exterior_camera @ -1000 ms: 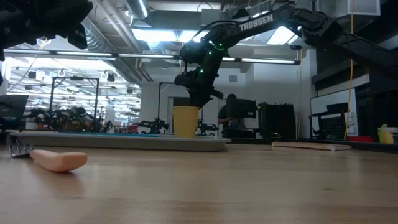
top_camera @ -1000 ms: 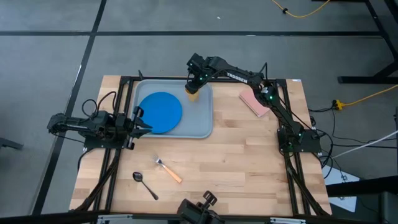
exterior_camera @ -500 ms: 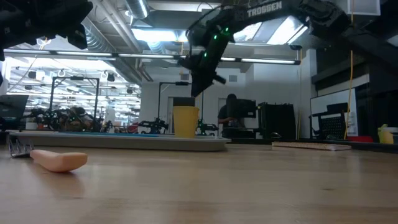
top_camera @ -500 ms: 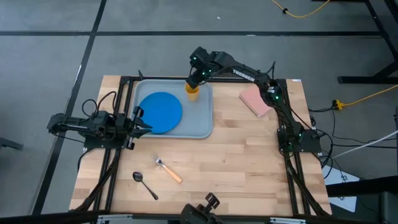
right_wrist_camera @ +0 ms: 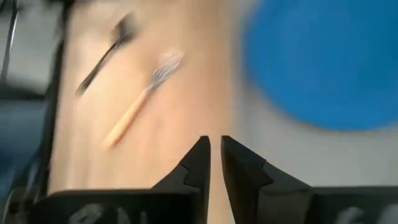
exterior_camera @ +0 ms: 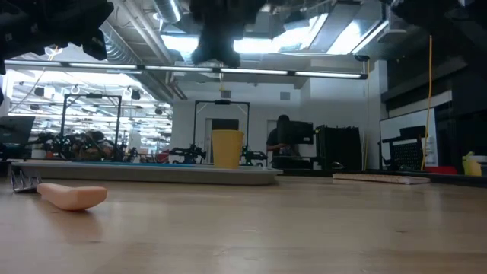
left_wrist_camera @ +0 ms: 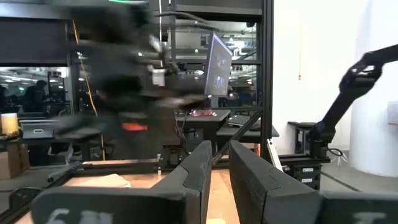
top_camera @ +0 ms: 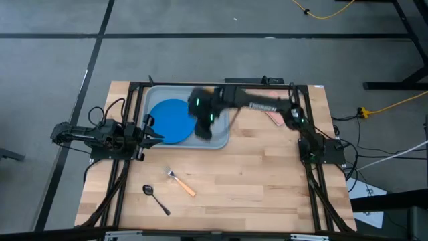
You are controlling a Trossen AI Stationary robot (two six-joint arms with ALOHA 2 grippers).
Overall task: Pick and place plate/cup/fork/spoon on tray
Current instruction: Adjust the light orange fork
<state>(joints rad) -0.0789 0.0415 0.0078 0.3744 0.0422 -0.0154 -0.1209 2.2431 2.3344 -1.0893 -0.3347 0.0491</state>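
Observation:
The blue plate (top_camera: 170,120) lies flat in the grey-blue tray (top_camera: 152,94). The yellow cup (exterior_camera: 227,148) stands upright on the tray's far part; in the high view my right arm hides it. The fork (top_camera: 182,183) and the dark spoon (top_camera: 155,198) lie on the wood toward the near edge. My right gripper (top_camera: 204,120) hangs part open and empty high over the tray, beside the plate (right_wrist_camera: 323,62), with the fork (right_wrist_camera: 143,99) and spoon (right_wrist_camera: 102,56) ahead of it. My left gripper (top_camera: 152,130) waits slightly open at the tray's left rim.
A pink pad (top_camera: 274,115) lies on the table to the right of the tray, partly under my right arm. Bare wood stretches over the near and right parts of the table. A person sits in the room beyond the table (exterior_camera: 283,141).
My right gripper has risen off the cup, then swung fast toward the table's near-left, over the tray beside the plate. The cup stays standing upright on the tray where it was.

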